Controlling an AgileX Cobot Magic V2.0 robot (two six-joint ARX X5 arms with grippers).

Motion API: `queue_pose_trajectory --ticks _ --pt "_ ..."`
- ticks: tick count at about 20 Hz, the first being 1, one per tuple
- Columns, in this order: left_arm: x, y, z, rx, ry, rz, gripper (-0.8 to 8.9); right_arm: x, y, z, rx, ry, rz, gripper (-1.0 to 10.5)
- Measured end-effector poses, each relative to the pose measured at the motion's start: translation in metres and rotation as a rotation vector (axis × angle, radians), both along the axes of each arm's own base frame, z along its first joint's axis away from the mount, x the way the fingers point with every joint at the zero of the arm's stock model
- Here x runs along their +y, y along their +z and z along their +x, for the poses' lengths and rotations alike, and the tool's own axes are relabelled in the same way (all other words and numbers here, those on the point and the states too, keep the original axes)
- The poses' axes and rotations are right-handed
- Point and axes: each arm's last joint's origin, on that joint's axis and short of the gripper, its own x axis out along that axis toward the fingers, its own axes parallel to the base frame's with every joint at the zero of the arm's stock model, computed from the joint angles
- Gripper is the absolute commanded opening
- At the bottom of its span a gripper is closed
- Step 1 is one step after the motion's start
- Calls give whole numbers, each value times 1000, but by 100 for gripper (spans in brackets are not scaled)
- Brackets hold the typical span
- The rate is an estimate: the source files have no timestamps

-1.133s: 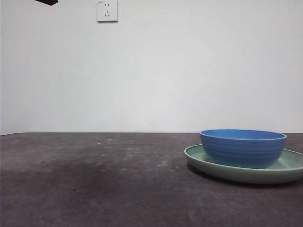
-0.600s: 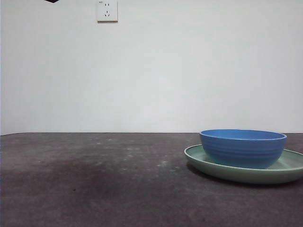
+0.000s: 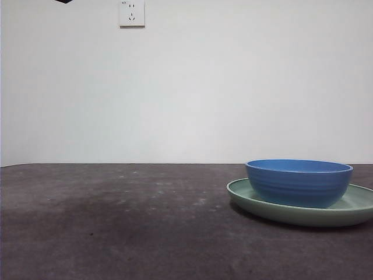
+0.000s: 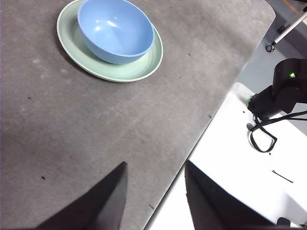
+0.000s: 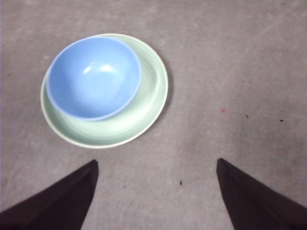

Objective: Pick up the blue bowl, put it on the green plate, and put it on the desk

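Note:
The blue bowl [image 3: 299, 182] stands upright inside the green plate [image 3: 245, 192] at the right of the desk [image 3: 116, 221], off-centre toward one side of the plate. From high above, the right wrist view shows the bowl [image 5: 93, 76] and the plate [image 5: 148, 103], and my right gripper [image 5: 156, 191] is open and empty, well clear of them. My left gripper [image 4: 156, 191] is also open and empty, hanging near the desk's edge, far from the bowl [image 4: 116, 29] and the plate [image 4: 144, 67].
A wall socket [image 3: 132, 13] is on the white back wall. A black arm tip [image 3: 63, 1] peeks in at the top left corner. Beyond the desk's edge lie a white surface and a black device with a cable [image 4: 280, 93].
The black arm tip at the top left of the front view has moved slightly, almost out of the picture. The bowl and plate have not moved.

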Motion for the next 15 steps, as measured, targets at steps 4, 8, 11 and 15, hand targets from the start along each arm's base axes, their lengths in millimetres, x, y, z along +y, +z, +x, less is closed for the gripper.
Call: queue_pose_trajectory --ticks 4,8,11,15 --pt "0 0 0 0 0 0 193 4 -7 28 16 -18 9 393" --pt "0 -1 -1 2 -5 8 193 2 -41 79 141 -30 80 393" --pt "1 -1 -1 5 -9 15 193 -10 -59 110 180 -55 140 367" --pt "1 -1 -1 1 -11 15 193 -22 -87 141 253 -61 222 324"
